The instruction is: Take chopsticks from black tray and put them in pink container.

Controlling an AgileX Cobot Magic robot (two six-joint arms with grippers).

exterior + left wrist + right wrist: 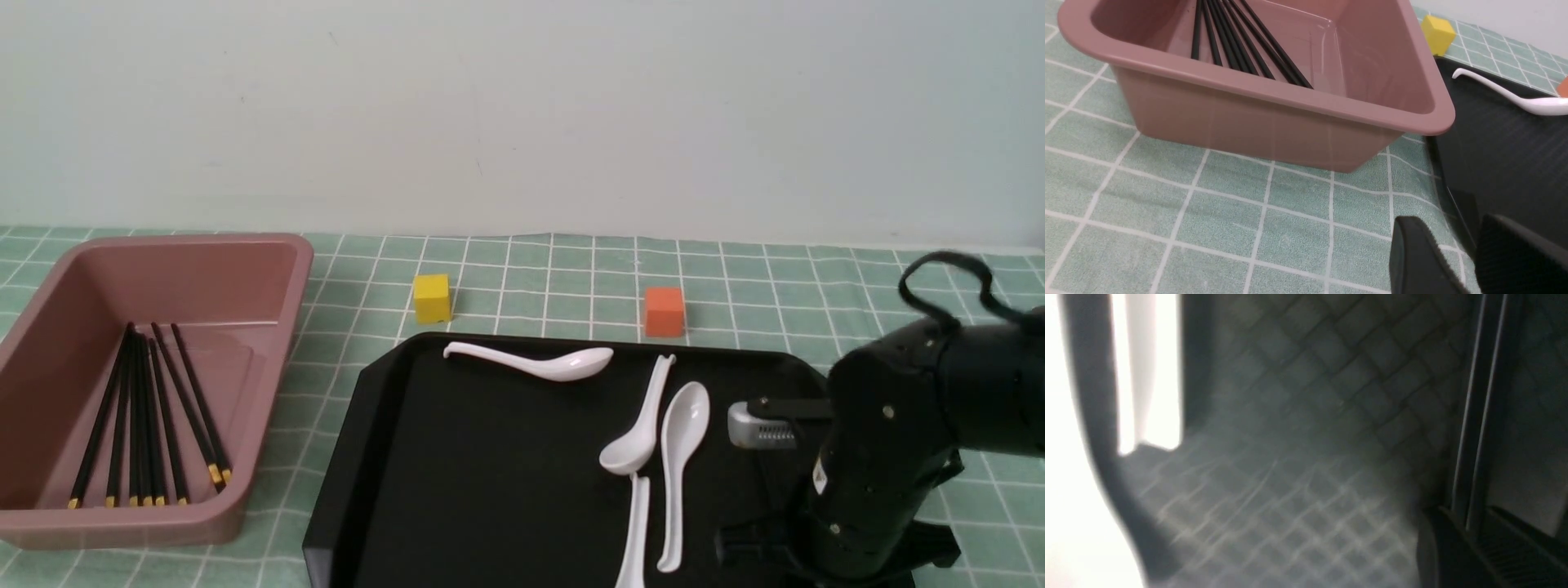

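The pink container [269, 269] stands at the left with several black chopsticks [143, 416] lying in it, yellow ends toward me. The left wrist view also looks into the pink container [1274, 94] and at those chopsticks [1241, 41]. My left gripper [1457, 253] hovers open over the cloth by the black tray [1502, 163], nothing between its fingers. It is out of the front view. My right arm [890, 474] leans low over the black tray [490, 457] at its right side. In the dark, blurred right wrist view my right gripper [1474, 543] is shut on a thin black chopstick [1478, 416].
Several white soup spoons [678, 457] lie on the tray, one [539, 363] near its far edge. A yellow cube [431, 297] and an orange cube [663, 311] sit on the green checked cloth behind the tray. A wall closes the back.
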